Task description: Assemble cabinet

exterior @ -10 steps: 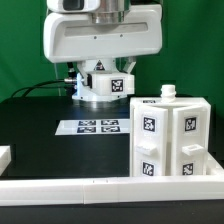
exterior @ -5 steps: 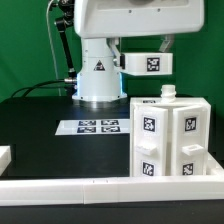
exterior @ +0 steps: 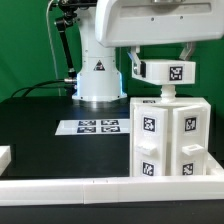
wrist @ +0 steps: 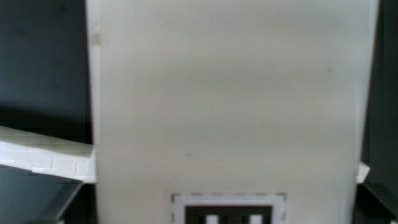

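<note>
A robotics lab: green backdrop, black table, fixed marker board, mounted robot arm.

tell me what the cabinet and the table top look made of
The cabinet is probably white plastic, smooth and matte, judging by its even colour and moulded edges. The table top is black and matte with no glare; cloth or board, cannot tell.

- no words, letters or numbers are showing legibly anywhere.
- square black-and-white tag markers are showing on the cabinet faces, as patterns only.
- one such tag is facing out on the white panel above it, and another is peeking in at the wrist view's edge.
- several tags are lying printed on the marker board.
- a triangular sign is showing on the robot base, its symbol too small to read.
</note>
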`<act>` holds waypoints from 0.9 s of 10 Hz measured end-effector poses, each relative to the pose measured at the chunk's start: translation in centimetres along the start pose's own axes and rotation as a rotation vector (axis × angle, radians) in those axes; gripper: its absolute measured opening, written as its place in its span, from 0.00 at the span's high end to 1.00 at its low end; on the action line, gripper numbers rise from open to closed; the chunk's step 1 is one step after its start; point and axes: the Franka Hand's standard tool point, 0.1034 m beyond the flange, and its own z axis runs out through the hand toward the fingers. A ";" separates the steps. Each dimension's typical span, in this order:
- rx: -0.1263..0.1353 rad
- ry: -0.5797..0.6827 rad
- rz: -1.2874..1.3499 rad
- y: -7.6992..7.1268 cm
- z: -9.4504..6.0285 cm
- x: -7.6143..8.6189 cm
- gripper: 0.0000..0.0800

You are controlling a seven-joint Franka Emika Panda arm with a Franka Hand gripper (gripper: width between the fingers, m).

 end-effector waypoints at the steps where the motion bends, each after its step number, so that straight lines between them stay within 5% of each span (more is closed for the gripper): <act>1: -0.002 0.000 -0.015 0.1 0.4 0.2 0.30; 6: 0.000 -0.004 -0.027 -0.3 0.9 0.2 0.30; 9: 0.001 -0.018 -0.030 -0.3 0.9 1.6 0.30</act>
